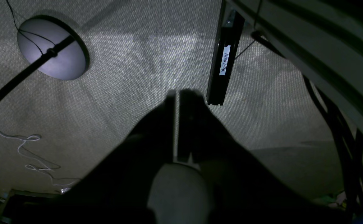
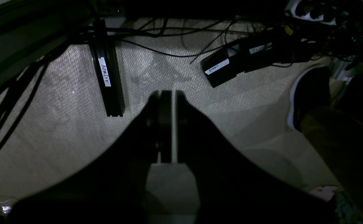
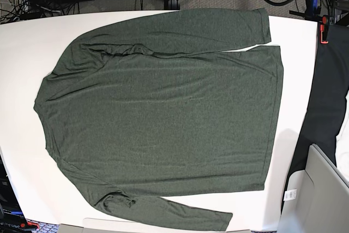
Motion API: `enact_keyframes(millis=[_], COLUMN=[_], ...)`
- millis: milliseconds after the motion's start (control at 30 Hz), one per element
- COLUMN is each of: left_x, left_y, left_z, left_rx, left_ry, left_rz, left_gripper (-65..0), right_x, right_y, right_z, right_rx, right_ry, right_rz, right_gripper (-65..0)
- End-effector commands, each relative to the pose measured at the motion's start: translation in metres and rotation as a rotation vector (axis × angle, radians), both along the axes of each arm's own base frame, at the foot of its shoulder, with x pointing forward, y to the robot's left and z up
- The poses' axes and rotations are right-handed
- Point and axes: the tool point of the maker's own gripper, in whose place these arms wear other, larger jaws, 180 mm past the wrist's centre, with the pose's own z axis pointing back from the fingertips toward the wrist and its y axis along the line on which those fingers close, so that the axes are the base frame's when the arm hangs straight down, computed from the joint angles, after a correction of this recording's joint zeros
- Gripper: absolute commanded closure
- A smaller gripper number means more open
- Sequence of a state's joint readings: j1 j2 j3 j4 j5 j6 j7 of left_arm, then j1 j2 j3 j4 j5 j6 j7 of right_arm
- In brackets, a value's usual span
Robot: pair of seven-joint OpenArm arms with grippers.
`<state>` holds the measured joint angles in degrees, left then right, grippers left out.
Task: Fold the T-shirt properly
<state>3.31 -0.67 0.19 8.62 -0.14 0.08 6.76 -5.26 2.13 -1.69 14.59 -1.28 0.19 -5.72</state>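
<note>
White surface [image 3: 22, 107] is filling most of the base view, and the T-shirt [image 3: 163, 118] is lying spread flat across it, dark olive green and heathered, with its collar end toward the view's left and its hem toward the right. One long sleeve is lying folded along the far edge of the body, its cuff reaching the upper right, while the other sleeve is running along the near edge. Both arms' gripper ends are appearing at the top edge of the base view. Both wrist cameras are looking down at woven carpet [image 1: 138, 77]. The left gripper [image 1: 179, 93] is hanging clenched and holding nothing, near a black labelled bar [image 1: 223, 59]. The right gripper [image 2: 168, 93] is likewise hanging clenched and holding nothing, beside a similar labelled bar [image 2: 107, 74].
</note>
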Motion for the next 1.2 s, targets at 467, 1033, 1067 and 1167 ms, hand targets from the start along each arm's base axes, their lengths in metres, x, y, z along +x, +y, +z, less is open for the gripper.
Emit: enact_keyframes(millis=[467,1033,1067,1167], left_x=[0.002,-0.004,-0.006,-0.009], left_y=[0.001,0.002,0.003,0.005], left_z=[0.000,0.000,0.000,0.000], left_rx=[0.005,0.006,0.008,0.011], left_ry=[-0.009,0.000,0.003,0.008], left_rz=[-0.001,-0.001,-0.001,-0.001], left_gripper=[0.0,0.0,0.0,0.0], right_x=[-0.010,-0.017,-0.019,-0.025], right_y=[0.000,-0.001,-0.001,-0.005], right_z=[0.000,0.001,0.001,0.001], right_rx=[0.000,-0.001,-0.001,-0.008], right_ry=[0.009,0.018,0.021,0.033], right_rz=[0.001,0.001,0.001,0.002], right_gripper=[-0.2,-0.2,-0.2,-0.2])
